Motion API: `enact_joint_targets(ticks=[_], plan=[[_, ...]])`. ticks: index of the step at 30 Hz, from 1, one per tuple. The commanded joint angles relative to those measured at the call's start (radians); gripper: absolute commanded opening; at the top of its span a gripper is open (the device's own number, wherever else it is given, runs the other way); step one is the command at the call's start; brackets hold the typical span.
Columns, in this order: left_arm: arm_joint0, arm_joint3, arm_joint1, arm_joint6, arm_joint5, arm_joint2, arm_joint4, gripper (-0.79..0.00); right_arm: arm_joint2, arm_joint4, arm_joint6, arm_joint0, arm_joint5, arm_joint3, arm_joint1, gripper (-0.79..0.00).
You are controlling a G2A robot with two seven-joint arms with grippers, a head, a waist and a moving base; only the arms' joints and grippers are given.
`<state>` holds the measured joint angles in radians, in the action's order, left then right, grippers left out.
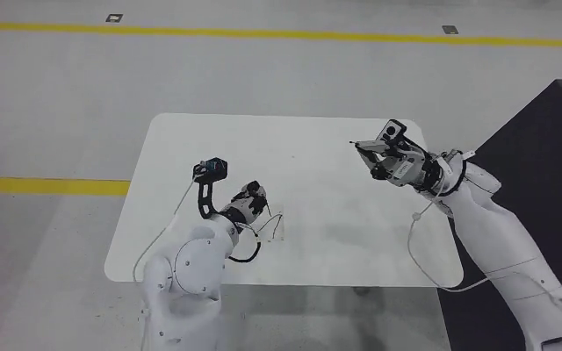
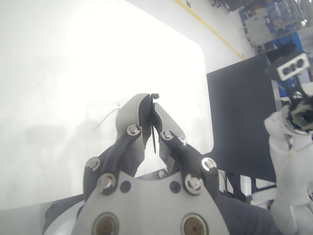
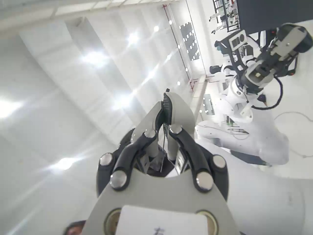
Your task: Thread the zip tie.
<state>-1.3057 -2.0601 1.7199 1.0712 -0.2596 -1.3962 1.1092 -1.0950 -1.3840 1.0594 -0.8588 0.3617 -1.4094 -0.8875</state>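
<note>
My left gripper (image 2: 151,99) is shut on a black zip tie (image 2: 154,133). The tie's head pokes out just past the fingertips, and its strap runs back between the fingers. In the top view this gripper (image 1: 255,195) hovers over the near left part of the white table (image 1: 334,254). My right gripper (image 3: 165,96) is shut on a thin black strap (image 3: 162,145) whose tip shows beyond the pads. It is held above the table's far right part (image 1: 362,149), pointing left, well apart from the left gripper.
A thin dark wire-like strand (image 2: 105,121) lies on the table just beyond the left gripper, well in from the front edge (image 1: 277,226). A black panel (image 1: 527,132) borders the table on the right. The left arm (image 3: 266,67) shows in the right wrist view.
</note>
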Motion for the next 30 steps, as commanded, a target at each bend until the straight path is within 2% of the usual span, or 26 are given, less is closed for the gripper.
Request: enact_joint_targets(ticks=[1, 11, 13, 14, 16, 18, 20, 24, 26, 30], plan=[[0.018, 0.029, -0.003, 0.025, -0.005, -0.021, -0.064, -0.785, 0.02, -0.057, -0.027, 0.002, 0.07, 0.016, -0.009, -0.785], [0.021, 0.031, -0.004, 0.029, -0.006, -0.023, -0.056, -0.785, 0.021, -0.059, -0.041, 0.003, 0.07, 0.013, -0.012, -0.785], [0.018, 0.042, -0.001, -0.033, 0.011, -0.024, -0.164, -0.785, 0.035, -0.14, -0.036, -0.016, 0.159, -0.005, -0.018, -0.785], [0.018, 0.053, 0.0, -0.05, 0.035, -0.026, -0.247, -0.785, 0.047, -0.08, -0.037, -0.01, 0.173, -0.03, -0.017, -0.785], [0.029, 0.059, 0.0, -0.048, 0.14, -0.041, -0.429, -0.785, 0.087, 0.057, -0.018, -0.013, 0.212, -0.056, -0.015, -0.785], [0.038, 0.073, -0.007, -0.045, 0.251, -0.07, -0.53, -0.785, 0.13, 0.165, 0.017, -0.01, 0.245, -0.065, -0.015, -0.785], [0.049, 0.094, -0.014, -0.017, 0.31, -0.098, -0.625, -0.785, 0.169, 0.287, 0.026, 0.002, 0.264, -0.061, -0.015, -0.785], [0.077, 0.126, -0.029, 0.042, 0.322, -0.167, -0.795, -0.785, 0.215, 0.415, 0.096, 0.035, 0.303, -0.034, -0.014, -0.785], [0.093, 0.143, -0.039, 0.102, 0.312, -0.194, -0.863, -0.785, 0.228, 0.439, 0.118, 0.048, 0.281, -0.03, -0.014, -0.785], [0.097, 0.146, -0.042, 0.11, 0.305, -0.202, -0.872, -0.785, 0.226, 0.443, 0.124, 0.053, 0.275, -0.03, -0.013, -0.785]])
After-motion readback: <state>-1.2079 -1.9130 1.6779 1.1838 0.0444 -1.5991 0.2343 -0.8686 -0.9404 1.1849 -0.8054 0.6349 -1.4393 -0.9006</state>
